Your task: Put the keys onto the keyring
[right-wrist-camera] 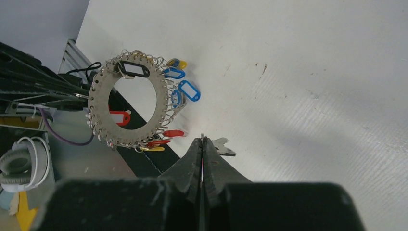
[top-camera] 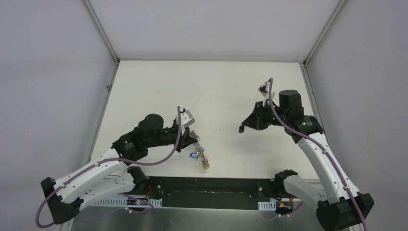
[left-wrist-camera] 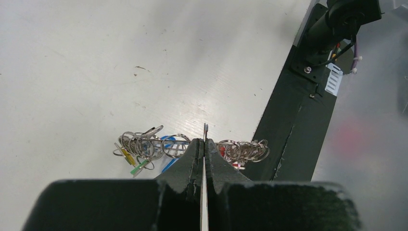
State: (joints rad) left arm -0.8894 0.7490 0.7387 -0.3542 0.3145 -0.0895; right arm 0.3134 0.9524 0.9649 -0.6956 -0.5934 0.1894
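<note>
My left gripper [top-camera: 191, 140] is shut on the keyring [top-camera: 200, 155] and holds it above the table's near edge. In the left wrist view the keyring [left-wrist-camera: 205, 129] shows edge-on between the shut jaws of that gripper [left-wrist-camera: 205, 141], with small rings and coloured tags fanning out to both sides. The right wrist view shows the keyring [right-wrist-camera: 102, 96] as a flat grey ring fringed with blue, red and yellow tags. My right gripper [right-wrist-camera: 202, 140] is shut on a small metal key [right-wrist-camera: 223, 146], whose blade sticks out to the right; a red sliver shows between the jaws. The right gripper [top-camera: 241, 129] hangs right of the keyring, apart from it.
A black base rail [top-camera: 211, 192] runs along the near table edge, just below the keyring [left-wrist-camera: 293, 120]. White enclosure walls stand at the left, right and back. Cables and a pair of white headphones [right-wrist-camera: 17, 161] lie beyond the table's edge in the right wrist view.
</note>
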